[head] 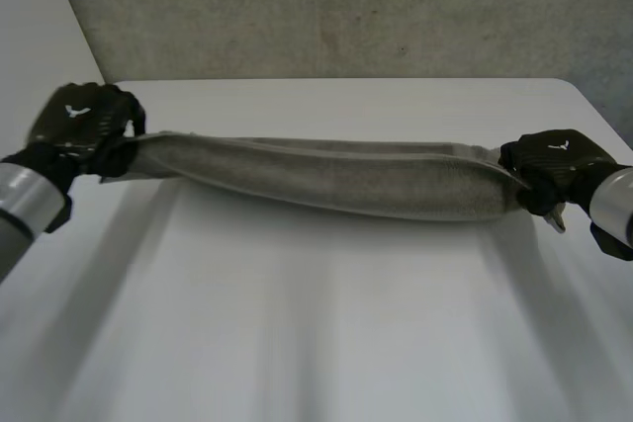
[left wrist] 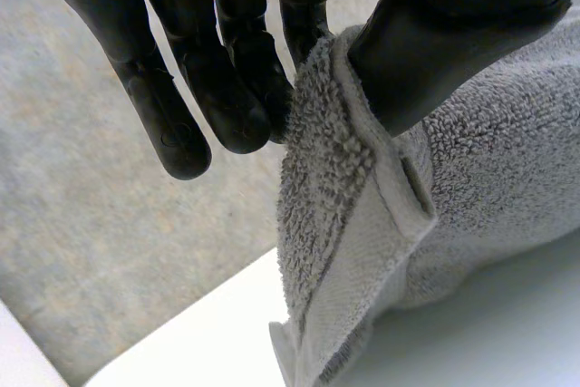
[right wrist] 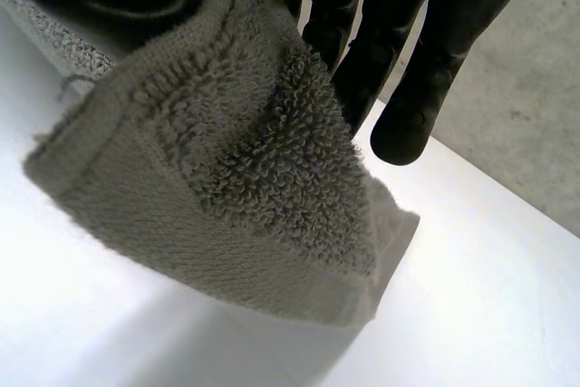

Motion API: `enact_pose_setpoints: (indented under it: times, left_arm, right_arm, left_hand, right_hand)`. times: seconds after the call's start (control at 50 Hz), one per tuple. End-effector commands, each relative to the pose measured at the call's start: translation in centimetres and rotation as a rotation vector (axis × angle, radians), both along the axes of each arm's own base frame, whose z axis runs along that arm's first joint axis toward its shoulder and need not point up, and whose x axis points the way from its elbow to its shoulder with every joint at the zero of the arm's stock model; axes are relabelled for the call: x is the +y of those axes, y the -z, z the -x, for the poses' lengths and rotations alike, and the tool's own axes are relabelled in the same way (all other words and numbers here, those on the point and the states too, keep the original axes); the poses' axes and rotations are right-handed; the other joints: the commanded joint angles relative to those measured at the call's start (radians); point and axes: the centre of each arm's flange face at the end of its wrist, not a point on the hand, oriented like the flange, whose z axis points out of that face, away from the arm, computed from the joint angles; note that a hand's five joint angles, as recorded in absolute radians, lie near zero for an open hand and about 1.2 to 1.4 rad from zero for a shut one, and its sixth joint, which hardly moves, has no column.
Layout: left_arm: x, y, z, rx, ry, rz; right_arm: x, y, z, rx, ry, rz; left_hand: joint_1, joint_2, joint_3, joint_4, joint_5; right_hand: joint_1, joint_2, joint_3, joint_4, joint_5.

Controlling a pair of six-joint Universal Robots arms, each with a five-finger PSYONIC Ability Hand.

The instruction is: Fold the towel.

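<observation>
Up it goes: the left robot hand (head: 84,126) and right robot hand (head: 554,160) each pinch one end of the towel (head: 336,177), stretching it above the surface (head: 297,323), likely to keep the fold straight.

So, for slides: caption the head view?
Left hand and right hand pinch both ends of the towel, stretched above the table.

The towel (head: 326,177) hung as a barrier between the left hand (head: 84,126) and the right hand (head: 554,160); open counter (head: 297,343) lay before and behind it.
</observation>
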Motion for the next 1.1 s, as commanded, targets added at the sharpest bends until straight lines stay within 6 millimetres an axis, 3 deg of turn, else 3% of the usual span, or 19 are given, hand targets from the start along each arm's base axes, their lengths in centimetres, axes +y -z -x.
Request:
enact_pose_setpoints:
  times: [0.02,0.14,0.22,0.32,0.38,0.42,0.58,0.94,0.98,1.02,1.04,1.08,1.1]
  left_arm:
    - [1.5,-1.2,-1.1,0.018,0.045,0.019]
    - [0.6,-1.0,-1.4,0.059,0.048,-0.006]
    - [-0.8,0.4,-1.2,0.066,0.055,-0.055]
    - [-4.8,2.9,-1.0,0.076,0.062,-0.119]
    - [-5.7,3.5,-0.5,0.075,0.074,-0.125]
    - [-7.6,4.5,0.6,0.072,0.074,-0.126]
    - [-12.1,7.3,0.9,0.073,-0.006,-0.124]
    - [-15.4,11.4,3.6,0.066,0.043,-0.130]
    - [-15.5,11.6,3.8,0.065,0.048,-0.128]
    - [-15.7,12.0,4.1,0.065,0.050,-0.130]
    - [-15.7,12.0,4.1,0.065,0.051,-0.130]
    - [-15.8,12.0,4.1,0.064,0.051,-0.126]
    - [-15.8,12.0,4.1,0.064,0.051,-0.126]
  right_arm:
    - [1.4,-2.0,0.6,-0.022,-0.037,0.029]
    - [0.6,-2.7,0.5,-0.025,-0.043,0.061]
    - [-0.8,-1.6,0.3,-0.023,-0.043,0.032]
    - [-3.8,0.1,-0.1,-0.025,-0.047,0.009]
    - [-5.2,1.2,-0.8,-0.029,-0.063,0.002]
    - [-5.8,1.5,-1.3,-0.030,-0.074,0.005]
    - [-8.5,3.8,-3.0,-0.023,-0.101,0.017]
    - [-13.1,7.3,-4.7,0.002,-0.051,0.124]
    - [-13.5,7.7,-4.9,0.005,-0.044,0.129]
    - [-13.7,8.0,-4.8,0.007,-0.036,0.127]
    - [-13.7,8.0,-4.8,0.007,-0.036,0.127]
    - [-14.0,8.4,-4.8,0.016,-0.015,0.128]
    - [-14.0,8.4,-4.8,0.016,-0.015,0.128]
  left_hand:
    - [0.066,0.048,0.041,0.031,0.059]
    - [0.066,0.048,0.041,0.031,0.059]
    - [0.066,0.048,0.041,0.031,0.059]
    - [0.066,0.048,0.041,0.031,0.059]
    - [0.066,0.048,0.041,0.031,0.059]
    - [0.066,0.048,0.041,0.031,0.059]
    - [0.066,0.048,0.041,0.031,0.059]
    - [0.066,0.048,0.041,0.031,0.059]
    - [0.002,-0.016,-0.023,-0.033,-0.005]
    - [-0.296,-0.314,-0.320,-0.331,-0.303]
    - [-0.298,-0.316,-0.322,-0.332,-0.305]
    - [-0.739,-0.757,-0.763,-0.774,-0.746]
    - [-0.741,-0.759,-0.766,-0.776,-0.748]
  right_hand:
    - [0.072,0.092,0.108,0.070,0.064]
    - [0.050,0.070,0.086,0.047,0.042]
    - [0.035,0.055,0.071,0.033,0.027]
    - [0.003,0.023,0.039,0.000,-0.005]
    - [0.003,0.023,0.039,0.000,-0.005]
    - [0.009,0.029,0.044,0.006,0.001]
    - [0.009,0.029,0.044,0.006,0.001]
    - [0.018,0.037,0.053,0.015,0.009]
    - [0.000,0.020,0.036,-0.002,-0.008]
    - [-0.105,-0.085,-0.069,-0.107,-0.113]
    - [-0.106,-0.086,-0.070,-0.108,-0.114]
    - [-0.669,-0.650,-0.634,-0.672,-0.678]
    - [-0.672,-0.652,-0.637,-0.675,-0.680]
